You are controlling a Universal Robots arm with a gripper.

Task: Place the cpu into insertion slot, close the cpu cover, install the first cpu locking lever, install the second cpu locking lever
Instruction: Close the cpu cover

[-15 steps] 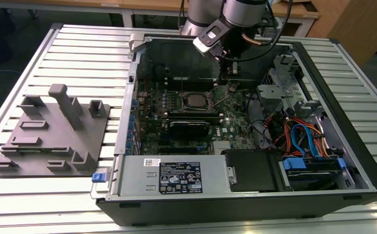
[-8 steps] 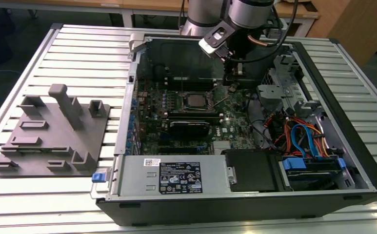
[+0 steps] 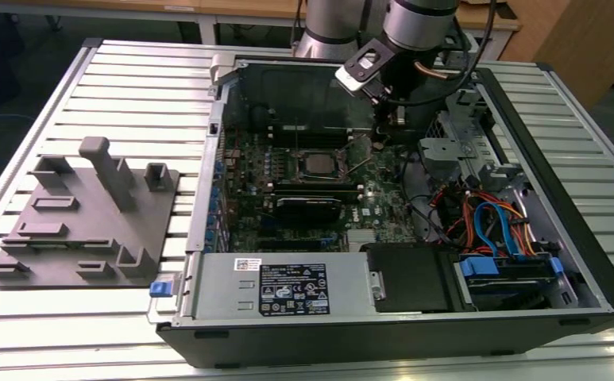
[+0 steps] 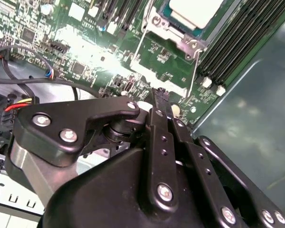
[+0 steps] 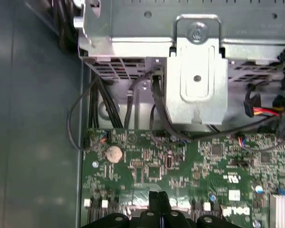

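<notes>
Pincer [image 4: 160, 96]: narrow, closed on nothing; cpu [image 3: 315, 163] lies flat, near it, to the exterior view's left and slightly nearer.

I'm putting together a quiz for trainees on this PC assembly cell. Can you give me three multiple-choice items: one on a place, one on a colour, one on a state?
1. Where is the cpu?
A on the grey fixture
B in the insertion slot
C on the slatted table

2. What colour is the circuit board?
A green
B blue
C red

3. How is the computer case?
A shut
B standing upright
C lying open

Answers:
1. B, its silver top sits in the socket on the board.
2. A, green shows on the board in both wrist views.
3. C, the exterior view looks straight into its inside.
</notes>
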